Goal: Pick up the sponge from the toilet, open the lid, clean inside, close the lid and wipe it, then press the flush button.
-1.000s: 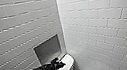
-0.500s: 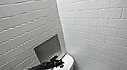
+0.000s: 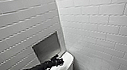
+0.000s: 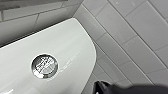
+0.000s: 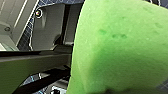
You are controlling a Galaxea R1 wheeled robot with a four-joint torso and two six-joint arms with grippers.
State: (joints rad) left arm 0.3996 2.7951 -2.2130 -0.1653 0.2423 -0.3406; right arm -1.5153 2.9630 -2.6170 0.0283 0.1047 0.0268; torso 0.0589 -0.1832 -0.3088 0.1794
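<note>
Right wrist view: small bright green foam sponge [image 5: 120, 47] right up against the lens, with a porous, pitted surface and a rounded edge. We read the right gripper [image 5: 111, 90] as pinching it at the dark patch on its edge. Grey robot body panels sit behind it.

Left wrist view: white glossy ceramic toilet [image 4: 75, 45], tank top with a rounded corner, smooth, faint reflections. The small round flush button [image 4: 44, 66] with a metallic ring is set in that top, its face shiny and patterned. The left gripper [image 4: 107, 87] is a dark blur just beside the tank's edge. We cannot tell whether its claw is spread or pressed together.

Head view: the black jointed left arm [image 3: 35, 68] extends over the tank, gripper above the tank top. We can't tell if it touches.

Behind the tank a flat grey rectangular recessed panel [image 3: 47, 47] sits in the wall. The white glossy rectangular wall tiles [image 3: 102, 18] are laid in a brick pattern, and the two walls meet in a corner behind the toilet.
</note>
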